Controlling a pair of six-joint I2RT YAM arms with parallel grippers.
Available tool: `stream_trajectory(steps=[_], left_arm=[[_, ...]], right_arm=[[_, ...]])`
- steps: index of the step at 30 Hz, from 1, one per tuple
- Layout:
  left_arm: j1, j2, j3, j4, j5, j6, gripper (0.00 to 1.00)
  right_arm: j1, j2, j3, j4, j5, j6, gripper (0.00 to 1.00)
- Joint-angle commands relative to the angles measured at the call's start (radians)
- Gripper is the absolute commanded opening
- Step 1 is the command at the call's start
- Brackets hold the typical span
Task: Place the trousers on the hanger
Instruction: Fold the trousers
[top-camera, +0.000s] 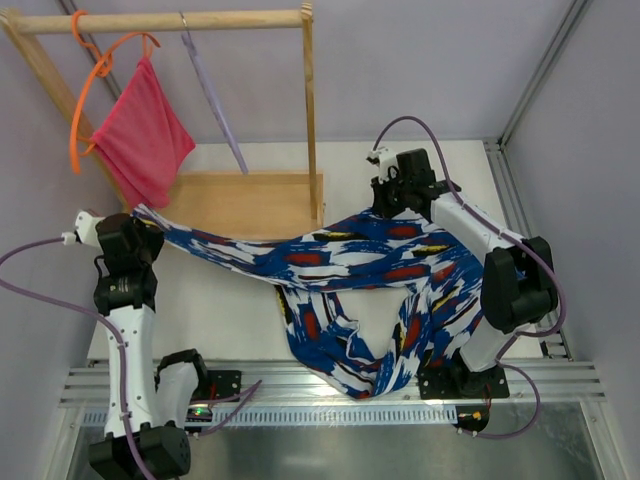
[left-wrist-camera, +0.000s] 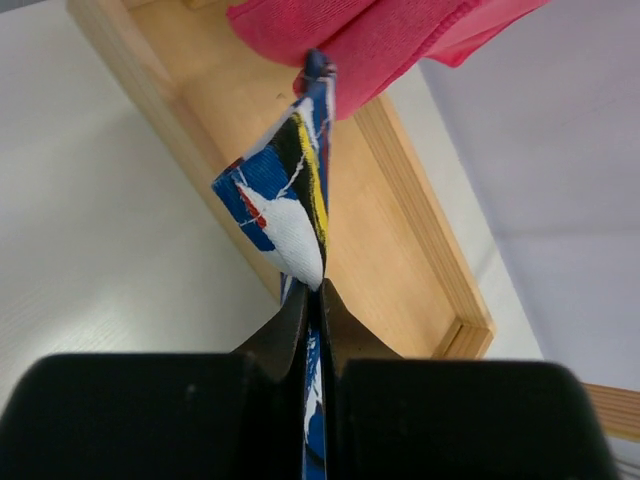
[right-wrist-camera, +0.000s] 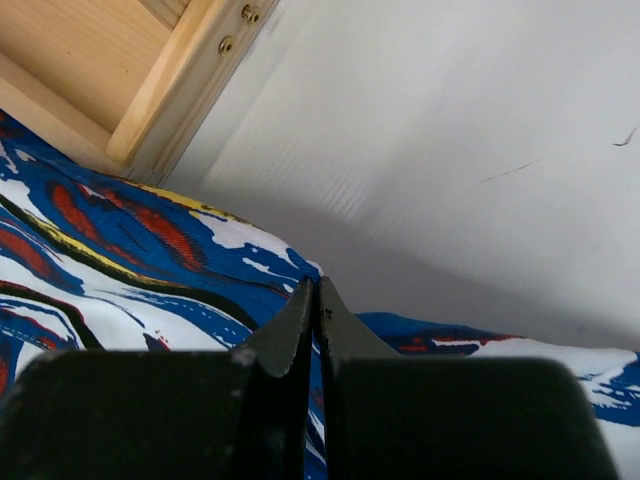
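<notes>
The trousers, in a blue, white, red and black print, stretch across the table between my two grippers and sag in a bunch toward the near edge. My left gripper is shut on one end of the trousers, beside the wooden base. My right gripper is shut on the far edge of the trousers, partway along, low over the white table. The pale lavender hanger hangs by its metal hook from the wooden rail, above and between the two grippers.
A wooden rack with a top rail, a right post and a flat base stands at the back. An orange hanger with a pink-red cloth hangs at its left. The pink-red cloth is just past my left gripper.
</notes>
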Motion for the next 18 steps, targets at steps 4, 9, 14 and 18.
stream_trajectory(steps=[4,9,14,18], left_arm=[[0.005,-0.072,-0.012,0.166,-0.007,0.023,0.0],[0.005,-0.092,-0.083,0.356,-0.019,0.049,0.0],[0.005,0.009,-0.129,0.479,0.023,0.051,0.01],[0.005,0.095,-0.172,0.499,0.072,0.044,0.02]], right_arm=[[-0.007,-0.037,0.023,0.078,0.066,0.015,0.04],[-0.01,0.006,0.082,0.071,0.132,0.028,0.04],[-0.03,0.061,0.148,0.07,0.17,0.039,0.04],[-0.033,0.118,0.203,0.068,0.132,0.045,0.04]])
